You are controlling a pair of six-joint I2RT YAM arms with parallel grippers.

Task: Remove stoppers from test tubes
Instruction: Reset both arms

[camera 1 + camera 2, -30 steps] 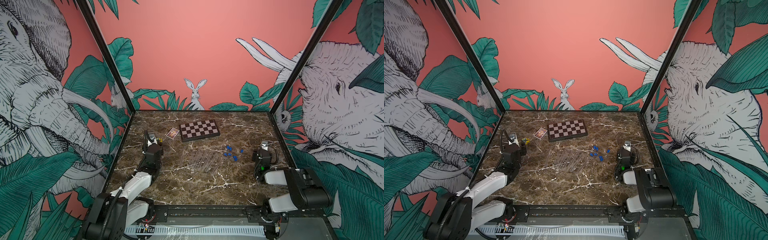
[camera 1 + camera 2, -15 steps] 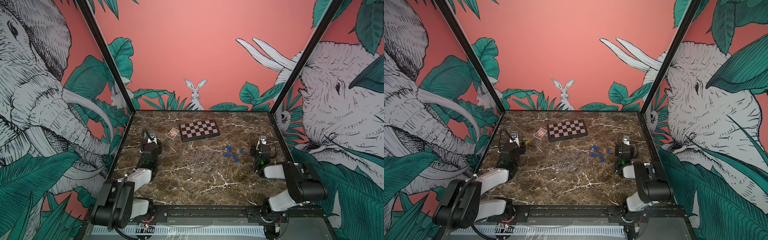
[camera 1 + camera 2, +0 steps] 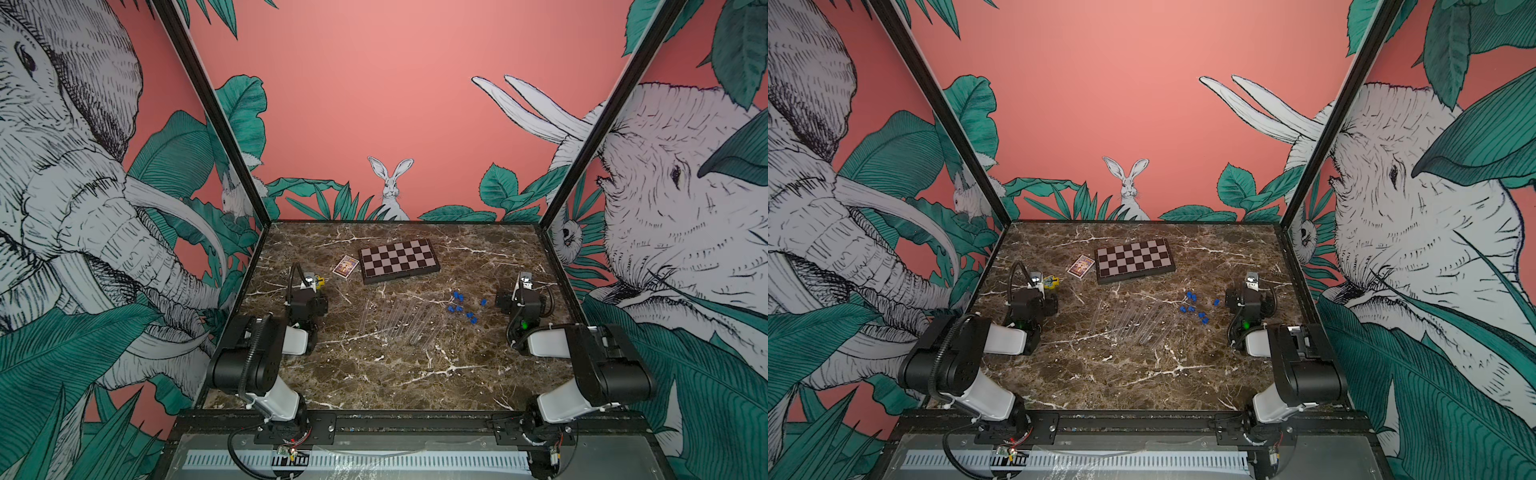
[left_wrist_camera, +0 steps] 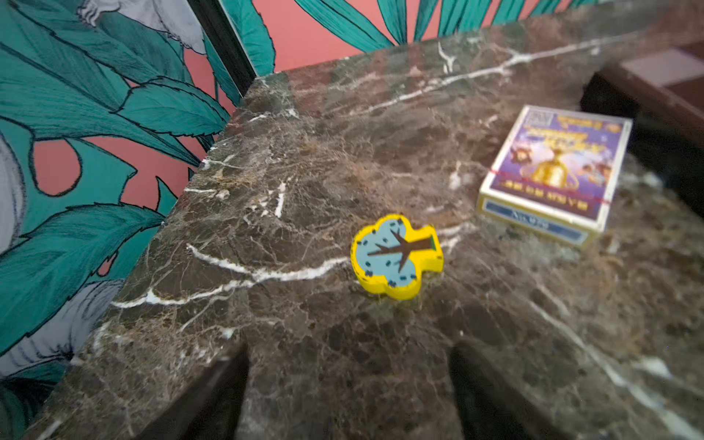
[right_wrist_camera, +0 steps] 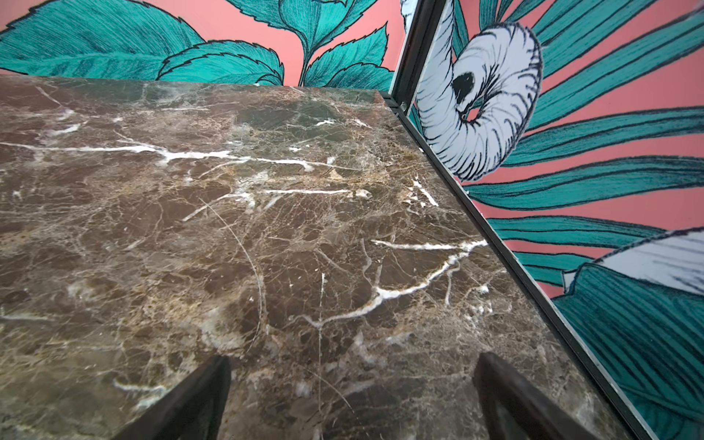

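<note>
Brown, white-veined marble table (image 3: pixel 374 374) stands inside jungle-mural walls (image 3: pixel 395 83).
Clear test tubes (image 3: pixel 395 320) and blue stoppers (image 3: pixel 459 308) lie mid-table; left gripper (image 4: pixel 348 373) and right gripper (image 5: pixel 352 384) gape empty.

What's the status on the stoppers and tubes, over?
Left end effector open, empty. Right end effector open, empty. Stoppers off, loose beside the test tubes. Nothing in the way.

**Tubes uncapped, caps loose**

Test tubes (image 3: pixel 397 319) (clear, thin, approx. eight) are lying flat side by side in a loose, slightly fanned row mid-way across the table (image 3: pixel 374 374), all uncapped. Stoppers (image 3: pixel 462 308), tiny bright blue caps, are sitting scattered in a small cluster just right of the row, not touching the tubes.
</note>
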